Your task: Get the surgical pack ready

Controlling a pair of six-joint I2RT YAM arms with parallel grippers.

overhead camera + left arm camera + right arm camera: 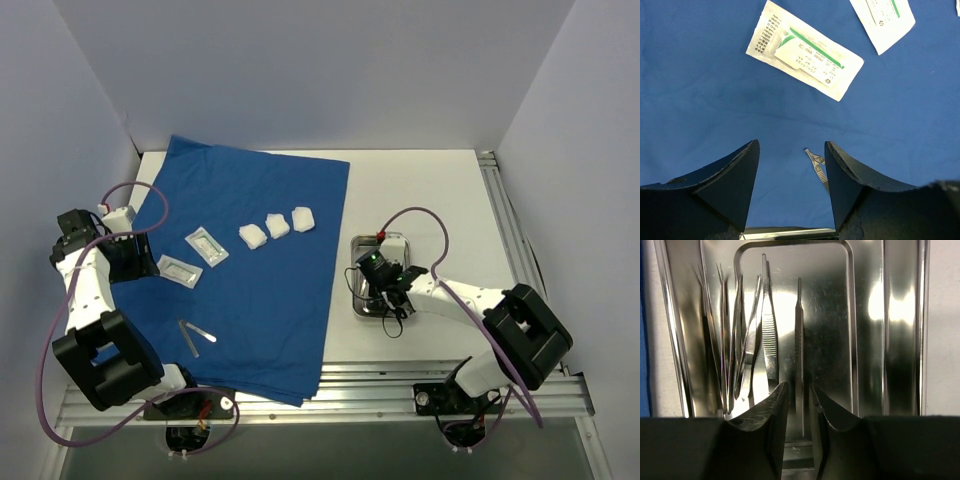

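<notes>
At the near end of the steel tray (pixel 900 315): the right hand (pixel 800 405), parted only narrowly and clasping nothing, with a sliver of gap on each side of the thin straight instrument (pixel 799 330) between its fingers. Lies flat on the tray floor, long axis running straight away from that hand toward the tray's far end. Calls, by the look of it, for a pinch across the handle, not along it. Just left of it in the same tray, tweezers and forceps (pixel 747 340), also lengthwise, slightly fanned and touching one another.

Under the tray, bare worktop (pixel 430 190); just beside the tray's left edge, the blue cloth (pixel 270 310).

Well left of the tray, over that cloth: the left hand (pixel 792 146), spread wide and empty, with a small metal instrument (pixel 816 165) lying below and between its fingers. Beyond it, two flat packets (pixel 805 57), apart. Farther on, level with the tray's far end, three white gauze pads (pixel 277 228) in a row.

Right arm plainly nearer for the tray's contents, left arm for the cloth's.
</notes>
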